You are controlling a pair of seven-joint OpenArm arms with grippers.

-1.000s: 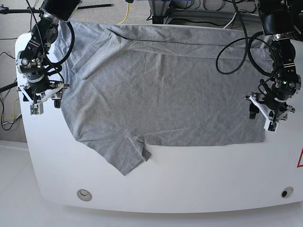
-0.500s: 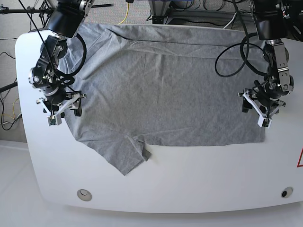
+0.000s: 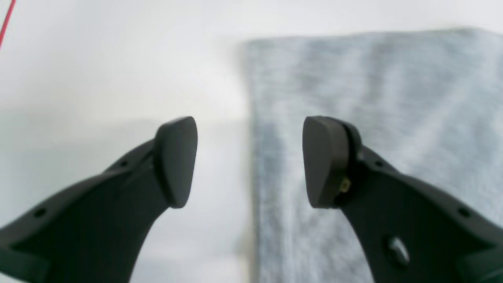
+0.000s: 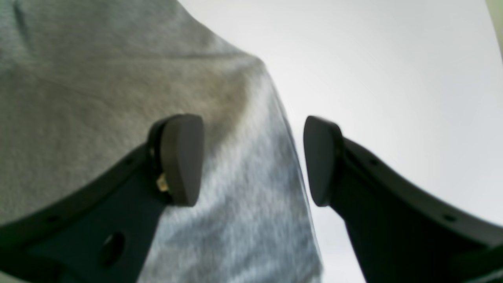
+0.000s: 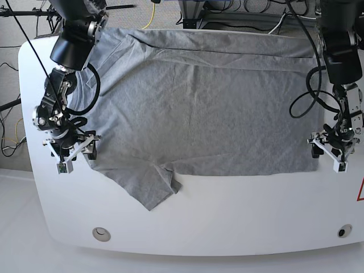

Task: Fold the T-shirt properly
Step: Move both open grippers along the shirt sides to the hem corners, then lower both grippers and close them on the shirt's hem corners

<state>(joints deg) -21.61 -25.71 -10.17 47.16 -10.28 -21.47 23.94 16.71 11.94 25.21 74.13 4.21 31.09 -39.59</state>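
the t-shirt (image 5: 199,108) lies flat, plain side up, long axis across the tabletop (image 5: 227,216). its near side edges sit between the spread, empty jaws of the left gripper (image 5: 329,153) and the right gripper (image 5: 73,152), each equally near its own edge.

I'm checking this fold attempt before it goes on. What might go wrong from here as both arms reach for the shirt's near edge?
The left gripper is open astride the T-shirt side edge, one finger over bare table; closing may catch too little cloth. The right gripper likewise straddles the edge by the sleeve, so it might pinch a single layer. The far hem already lies folded over, and lifting unevenly could worsen those creases.
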